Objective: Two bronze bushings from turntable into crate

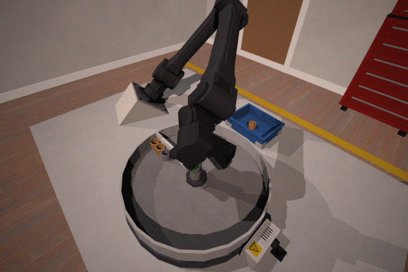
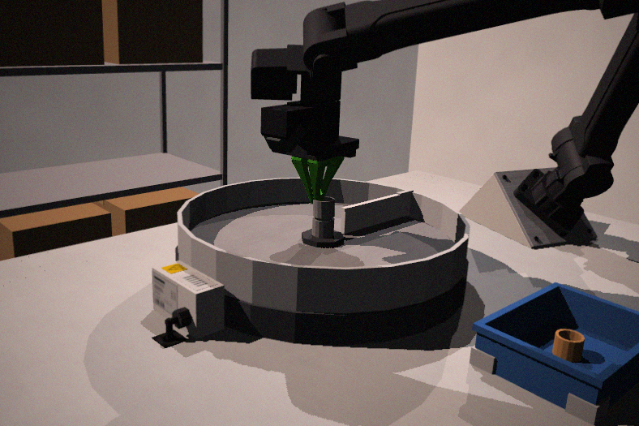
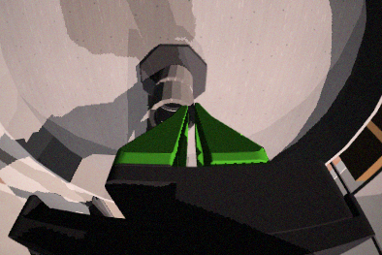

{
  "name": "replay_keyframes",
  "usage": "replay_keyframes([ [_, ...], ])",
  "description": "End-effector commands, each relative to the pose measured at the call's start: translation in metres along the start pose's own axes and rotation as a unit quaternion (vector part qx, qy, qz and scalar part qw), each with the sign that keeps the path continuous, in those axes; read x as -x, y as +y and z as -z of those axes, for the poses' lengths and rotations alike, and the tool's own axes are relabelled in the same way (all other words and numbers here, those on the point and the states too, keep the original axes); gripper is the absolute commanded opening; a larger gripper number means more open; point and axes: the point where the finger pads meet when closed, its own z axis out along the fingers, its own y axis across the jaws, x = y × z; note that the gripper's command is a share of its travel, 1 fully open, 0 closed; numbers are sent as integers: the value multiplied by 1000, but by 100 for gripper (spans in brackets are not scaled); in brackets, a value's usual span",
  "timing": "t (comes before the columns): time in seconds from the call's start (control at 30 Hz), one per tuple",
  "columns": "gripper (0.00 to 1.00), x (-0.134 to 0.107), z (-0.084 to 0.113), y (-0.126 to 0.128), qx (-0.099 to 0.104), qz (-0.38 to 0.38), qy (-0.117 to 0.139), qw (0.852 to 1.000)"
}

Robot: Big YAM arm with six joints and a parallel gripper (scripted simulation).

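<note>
Two bronze bushings (image 1: 154,142) (image 1: 160,147) and a grey bushing (image 1: 165,154) stand in a row by the fence at the turntable's (image 1: 196,192) far left rim. Another bronze bushing (image 1: 252,125) stands in the blue crate (image 1: 257,123), and it also shows in the exterior view (image 2: 568,344). My gripper (image 2: 321,197) points straight down over the turntable's centre. Its green fingers are shut on the rim of a grey sleeve (image 2: 324,210) that stands on the hexagonal centre hub (image 2: 323,238). The wrist view shows the fingertips pinched at the sleeve's edge (image 3: 171,82).
A pale straight fence (image 2: 379,208) crosses the far part of the turntable. The turntable has a raised rim. A control box (image 1: 262,239) sits at its near side. The arm's wedge mount (image 1: 138,105) stands behind the turntable. Shelves with cartons (image 2: 103,101) stand beyond.
</note>
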Motion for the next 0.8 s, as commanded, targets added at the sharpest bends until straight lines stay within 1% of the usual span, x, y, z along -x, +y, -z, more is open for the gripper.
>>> replay_keyframes([
  [0.0,0,5,10,6,-11,5,-11,1000],
  [0.13,0,6,6,8,-10,7,-9,1000],
  [0.77,0,6,4,10,-10,8,-9,1000],
])
